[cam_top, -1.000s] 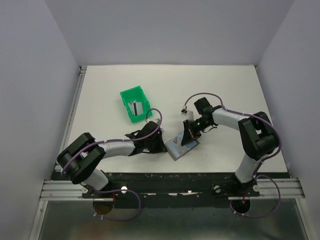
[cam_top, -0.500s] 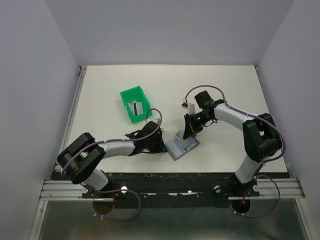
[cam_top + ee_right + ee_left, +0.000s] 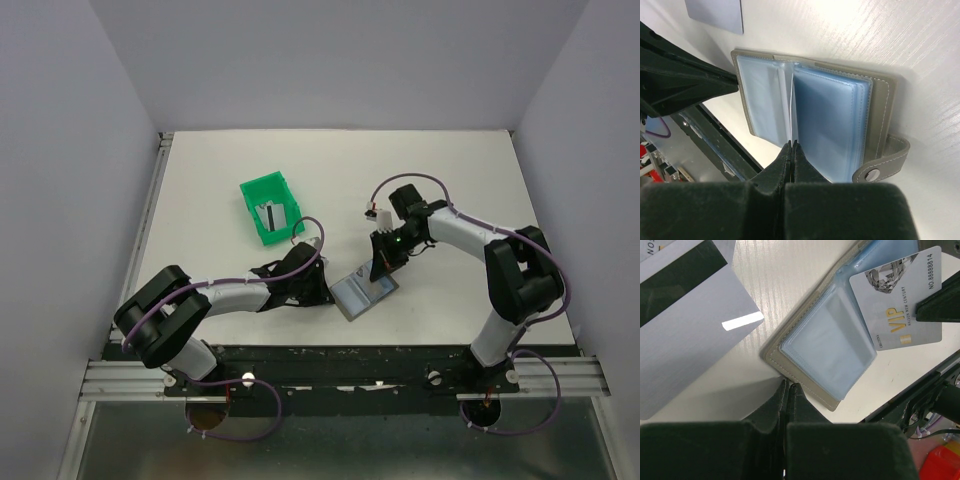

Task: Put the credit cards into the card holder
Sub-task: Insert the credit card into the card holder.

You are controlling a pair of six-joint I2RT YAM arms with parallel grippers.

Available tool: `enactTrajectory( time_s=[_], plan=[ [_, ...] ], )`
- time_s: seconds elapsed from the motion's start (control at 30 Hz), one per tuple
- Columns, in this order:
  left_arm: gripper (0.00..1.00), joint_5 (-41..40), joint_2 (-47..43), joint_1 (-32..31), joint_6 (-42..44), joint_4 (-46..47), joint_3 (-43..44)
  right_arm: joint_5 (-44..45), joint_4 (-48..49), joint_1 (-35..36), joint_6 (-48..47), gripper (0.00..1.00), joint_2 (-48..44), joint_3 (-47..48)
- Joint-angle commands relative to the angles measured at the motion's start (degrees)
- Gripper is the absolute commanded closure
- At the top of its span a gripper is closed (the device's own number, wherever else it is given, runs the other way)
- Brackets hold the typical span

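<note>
Risks:
- The card (image 3: 900,302) may miss the sleeve mouth. In the right wrist view it sits edge-on at the fold between the two blue sleeves, so a push could run it down the spine or buckle it.
- The wallet (image 3: 825,345) may slide or fold shut under the push. Only the left end effector's tip braces it, at one edge.
- Letting go too soon would leave the card loose on top.

Right end effector (image 3: 791,147): jaws shut, pinching the card by its end. It is just above the wallet's middle, with the card angled over the far half and the snap tab (image 3: 871,174) off to its side.

Left end effector (image 3: 788,387): jaws shut and holding nothing, as far as I can tell. Its tip touches the wallet's near edge.

The wallet lies open and flat on the surface (image 3: 450,180), between the two arms near the front edge.

A second card (image 3: 685,330) lies flat just beside the wallet, near the left end effector. A third card (image 3: 268,215) is in the bin (image 3: 249,210), well apart from both.
</note>
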Motion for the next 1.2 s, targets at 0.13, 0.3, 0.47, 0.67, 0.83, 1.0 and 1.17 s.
enactTrajectory(
  time_s=[0.13,0.3,0.47,0.67,0.83,1.0,1.17],
  plan=[
    [1.0,-0.82,0.82,-0.26,0.67,-2.36,0.3,-3.89,3.32,0.84,0.5,1.0,1.46,-2.42],
    [1.0,-0.91,0.73,-0.26,0.67,-2.45,0.3,-6.26,5.16,1.28,1.11,1.0,1.9,-3.04],
    [1.0,-1.0,0.64,-0.26,0.49,-2.36,0.13,-8.45,6.57,1.37,1.64,1.0,1.38,-3.22],
    [1.0,-1.09,0.64,-0.26,0.49,-2.36,0.21,-10.04,6.58,1.37,1.56,0.99,2.43,-3.13],
    [1.0,-1.0,0.73,-0.26,0.49,-2.28,0.04,-11.36,6.66,1.72,1.99,1.0,3.31,-3.57],
    [1.0,-1.0,0.9,-0.26,0.49,-2.27,0.21,-12.94,6.31,2.34,2.96,1.0,3.92,-4.18],
    [1.0,-0.91,1.08,-0.26,0.49,-2.01,0.48,-11.63,6.57,3.13,5.68,1.0,1.99,-6.37]
  ],
)
